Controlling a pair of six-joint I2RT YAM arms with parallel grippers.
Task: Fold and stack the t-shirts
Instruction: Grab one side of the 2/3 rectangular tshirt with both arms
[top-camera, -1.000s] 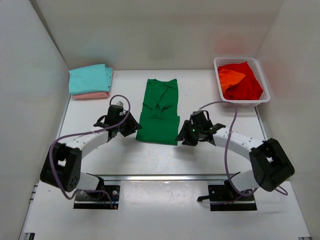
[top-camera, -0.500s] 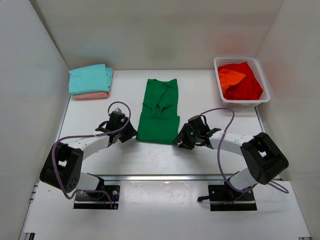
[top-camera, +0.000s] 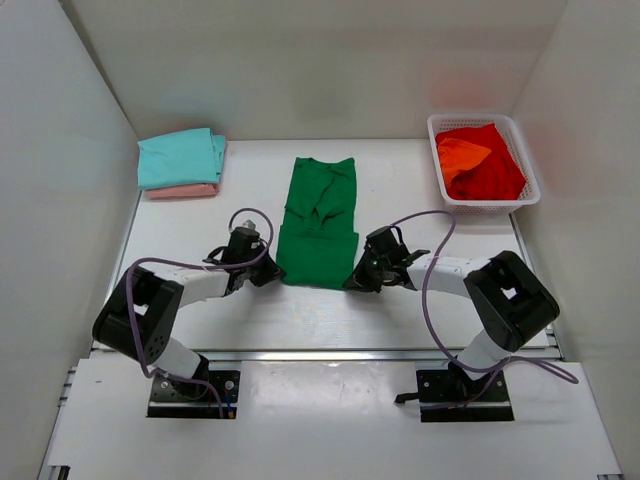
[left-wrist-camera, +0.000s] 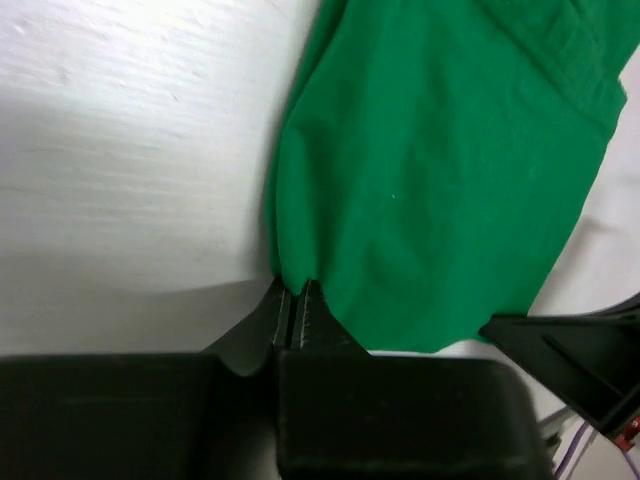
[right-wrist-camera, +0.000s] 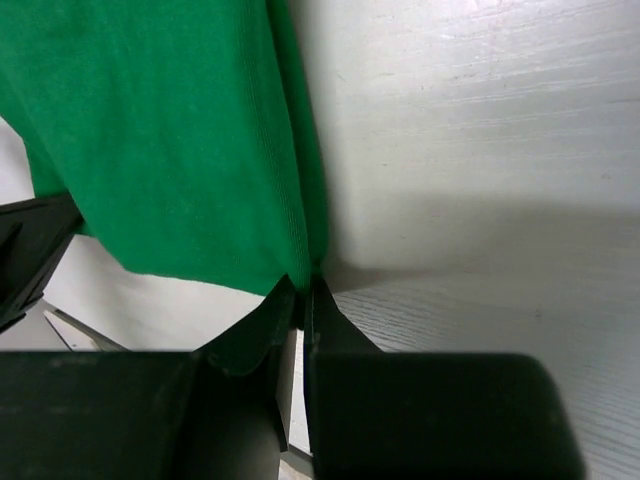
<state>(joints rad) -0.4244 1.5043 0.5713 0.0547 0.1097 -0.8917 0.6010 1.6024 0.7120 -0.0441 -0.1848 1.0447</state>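
Green shirt (top-camera: 318, 225): lies flat in the middle of the bench (top-camera: 400, 200), folded into a long strip that runs from the far edge towards the near edge, with the sleeves and collar part at the far end and the wider hem end nearest the arms.
Left gripper (top-camera: 270, 273): low on the bench at the near-left corner of the green shirt; in the left wrist view its fingers (left-wrist-camera: 284, 310) are pressed together, with the cloth's corner pinched between the tips.
Right gripper (top-camera: 354, 282): low on the bench at the near-right corner of the same shirt; in the right wrist view its fingers (right-wrist-camera: 322, 312) are closed, nipping the folded edge of the cloth right at the tips.
Teal shirt (top-camera: 180, 157): folded, at the far-left corner of the bench, on top of the stack.
Pink shirt (top-camera: 182, 190): folded directly under the teal one, with only its near edge showing.
Basket (top-camera: 530, 185): white plastic lattice, at the far-right corner of the bench.
Red shirt (top-camera: 495, 175): bunched up inside the basket, filling most of it.
Orange shirt (top-camera: 462, 155): crumpled on top of the red one, at the left side of the basket.
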